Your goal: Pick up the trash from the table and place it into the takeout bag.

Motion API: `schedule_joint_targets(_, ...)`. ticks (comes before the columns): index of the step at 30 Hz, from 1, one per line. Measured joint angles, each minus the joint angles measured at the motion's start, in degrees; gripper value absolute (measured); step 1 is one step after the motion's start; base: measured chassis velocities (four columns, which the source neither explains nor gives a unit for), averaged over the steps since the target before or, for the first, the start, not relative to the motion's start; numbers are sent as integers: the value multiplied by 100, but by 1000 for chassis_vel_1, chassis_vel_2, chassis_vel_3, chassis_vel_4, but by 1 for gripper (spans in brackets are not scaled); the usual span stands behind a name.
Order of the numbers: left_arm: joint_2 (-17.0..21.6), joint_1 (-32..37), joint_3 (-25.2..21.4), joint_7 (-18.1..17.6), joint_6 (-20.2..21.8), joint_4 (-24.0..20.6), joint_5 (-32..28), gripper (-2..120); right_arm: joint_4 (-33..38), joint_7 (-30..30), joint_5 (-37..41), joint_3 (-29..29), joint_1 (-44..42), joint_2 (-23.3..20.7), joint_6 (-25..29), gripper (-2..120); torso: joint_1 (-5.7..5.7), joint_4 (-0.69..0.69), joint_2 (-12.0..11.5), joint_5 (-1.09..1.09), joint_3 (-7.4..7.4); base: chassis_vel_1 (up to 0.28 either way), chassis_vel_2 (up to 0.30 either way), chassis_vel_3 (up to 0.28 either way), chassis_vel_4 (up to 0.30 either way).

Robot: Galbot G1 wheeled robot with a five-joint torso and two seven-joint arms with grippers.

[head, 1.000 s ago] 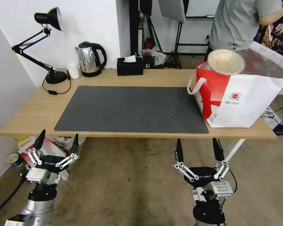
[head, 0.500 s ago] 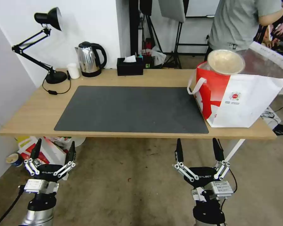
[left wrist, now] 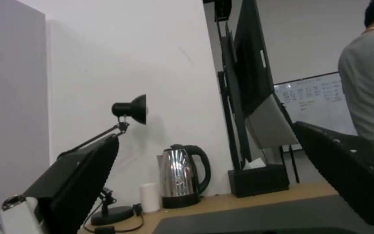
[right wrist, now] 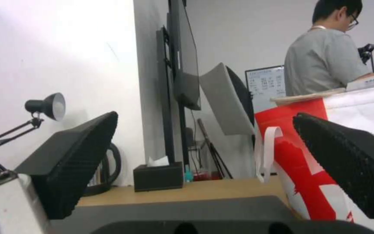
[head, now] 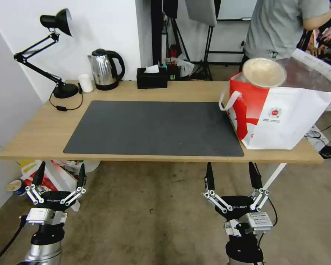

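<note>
The left end effector sits lower and slightly further left than a second ago (fingers spread as before), apparently drawn back from the desk edge.

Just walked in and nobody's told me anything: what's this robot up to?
It is clearing takeout trash into the takeout bag at the right end of the table. A round tan lidded bowl sits in the bag's open top, and the dark mat is bare. Both arms hang below the table's front edge, left pincer and right pincer open, holding nothing.
</note>
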Motion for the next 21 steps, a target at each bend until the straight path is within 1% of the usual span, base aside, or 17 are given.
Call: schedule_joint_targets(21, 5, -1, 4, -9, 12, 0, 8, 100, 0, 0, 0, 0, 0, 0, 0, 100, 0, 0, 0, 0, 0, 0, 0, 0, 0)
